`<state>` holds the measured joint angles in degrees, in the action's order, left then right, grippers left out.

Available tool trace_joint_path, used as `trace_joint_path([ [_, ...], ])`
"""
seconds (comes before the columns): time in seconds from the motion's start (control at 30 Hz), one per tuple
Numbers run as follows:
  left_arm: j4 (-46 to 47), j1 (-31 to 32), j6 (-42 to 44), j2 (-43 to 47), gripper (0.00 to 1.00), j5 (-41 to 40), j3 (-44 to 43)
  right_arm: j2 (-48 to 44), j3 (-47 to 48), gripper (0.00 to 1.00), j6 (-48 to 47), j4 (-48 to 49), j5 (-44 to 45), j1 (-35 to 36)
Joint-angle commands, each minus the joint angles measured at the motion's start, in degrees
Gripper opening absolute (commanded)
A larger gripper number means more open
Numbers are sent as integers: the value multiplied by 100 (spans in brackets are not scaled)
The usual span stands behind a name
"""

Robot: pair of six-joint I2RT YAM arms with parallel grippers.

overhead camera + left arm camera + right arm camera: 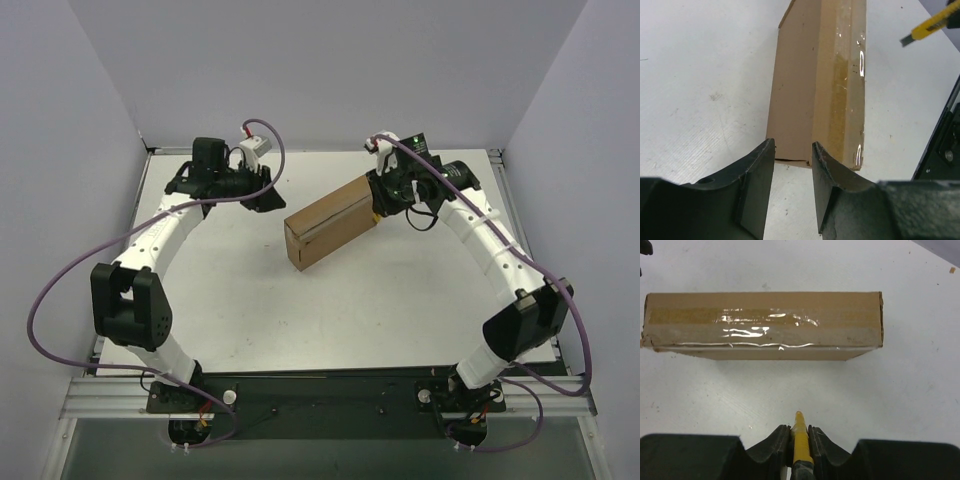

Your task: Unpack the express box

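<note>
**Robotics laboratory test cell.** Plain pale partition walls close in the space beyond and to either side of the left gripper and right gripper. Beneath both grippers lies a white table. Back from the grippers, at the near edge, an aluminium rail carries the bolted bases. Purple cables loop loosely along the white arms.

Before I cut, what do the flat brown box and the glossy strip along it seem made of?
Flat brown box: plain matte cardboard, judging by its dull faces and frayed corner. Glossy strip: likely clear plastic tape, given its wrinkled glare.
</note>
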<state>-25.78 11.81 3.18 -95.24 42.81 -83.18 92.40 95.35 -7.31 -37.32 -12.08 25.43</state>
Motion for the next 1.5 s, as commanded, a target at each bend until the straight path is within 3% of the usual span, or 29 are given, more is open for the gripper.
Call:
trace_joint_path([
  [0.0,932,233,-643,541,45,-886,634,-880,-603,0,-192,-118,232,67],
  [0.2,970,190,-432,673,44,-1590,953,-1215,-931,0,-183,-74,109,120],
  [0.37,970,119,24,630,42,-1583,1189,-1233,-983,0,-122,-100,74,120],
  [0.6,1689,260,148,384,36,-529,1901,-1224,-1097,0,2,-65,-23,120],
  [1.2,1831,857,218,462,32,245,2261,-1102,-1177,0,-25,-12,21,120],
  [1.3,1472,867,445,647,31,570,2262,-1075,-1089,0,-42,-21,21,120],
  [1.4,532,613,1120,954,30,983,2017,-1075,-975,0,-104,-21,-119,120],
  [1.47,85,271,1290,1113,25,1289,1780,-1075,-896,0,-104,-21,-251,129],
])
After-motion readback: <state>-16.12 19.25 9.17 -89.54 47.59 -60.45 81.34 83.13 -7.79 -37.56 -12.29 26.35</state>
